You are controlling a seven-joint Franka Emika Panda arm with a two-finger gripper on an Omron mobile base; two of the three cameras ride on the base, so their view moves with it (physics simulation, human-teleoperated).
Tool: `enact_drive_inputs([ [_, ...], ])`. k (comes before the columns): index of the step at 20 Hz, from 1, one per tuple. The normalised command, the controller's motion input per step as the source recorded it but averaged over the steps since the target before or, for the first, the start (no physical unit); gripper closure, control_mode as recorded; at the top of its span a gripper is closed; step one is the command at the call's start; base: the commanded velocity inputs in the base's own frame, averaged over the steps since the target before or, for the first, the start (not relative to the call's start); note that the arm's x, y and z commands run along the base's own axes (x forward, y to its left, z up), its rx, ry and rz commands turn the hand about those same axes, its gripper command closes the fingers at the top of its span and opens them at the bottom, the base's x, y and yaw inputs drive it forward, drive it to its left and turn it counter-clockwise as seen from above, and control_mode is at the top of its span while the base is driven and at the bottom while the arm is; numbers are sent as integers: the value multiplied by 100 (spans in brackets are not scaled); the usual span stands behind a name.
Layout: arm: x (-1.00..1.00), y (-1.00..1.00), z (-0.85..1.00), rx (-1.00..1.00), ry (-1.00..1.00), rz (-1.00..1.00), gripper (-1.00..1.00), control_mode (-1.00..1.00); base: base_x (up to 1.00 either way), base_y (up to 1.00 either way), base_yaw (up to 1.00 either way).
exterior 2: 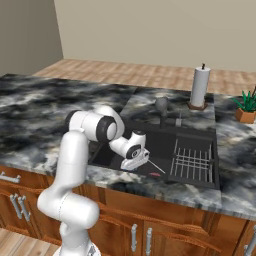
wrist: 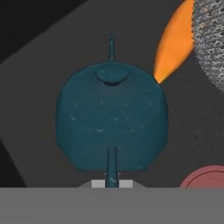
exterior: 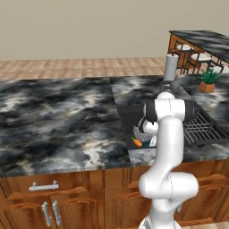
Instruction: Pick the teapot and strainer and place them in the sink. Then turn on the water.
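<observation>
The teal-blue teapot (wrist: 111, 118) sits very close in the hand view, over the black floor of the sink (exterior 2: 200, 135). Its thin handle runs down the middle to the bottom edge. My gripper (exterior 2: 136, 161) is low inside the basin, shut on that handle. The wire-mesh strainer (wrist: 212, 39) lies in the sink just beside the teapot, and its bowl (exterior: 142, 133) shows next to my forearm in the left base view. The grey curved faucet (exterior 2: 162, 107) stands at the back of the basin. Water is out of view.
An orange carrot (wrist: 175, 41) lies between teapot and strainer. A red disc (wrist: 205, 177) rests on the basin floor. The grey wire rack (exterior 2: 192, 162) takes up the sink's right part. A paper towel roll (exterior 2: 199, 87) and a potted plant (exterior 2: 246, 107) stand behind on the counter.
</observation>
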Motion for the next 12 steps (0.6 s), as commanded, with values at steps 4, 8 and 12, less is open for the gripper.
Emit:
enact_drive_inputs([
  [4,12,-9,-17,0,0,5,100,-100,0,0,0],
  [8,16,-18,-19,0,-4,6,100,-100,0,0,0],
  [12,13,-10,-11,3,-7,6,100,-100,0,0,0],
])
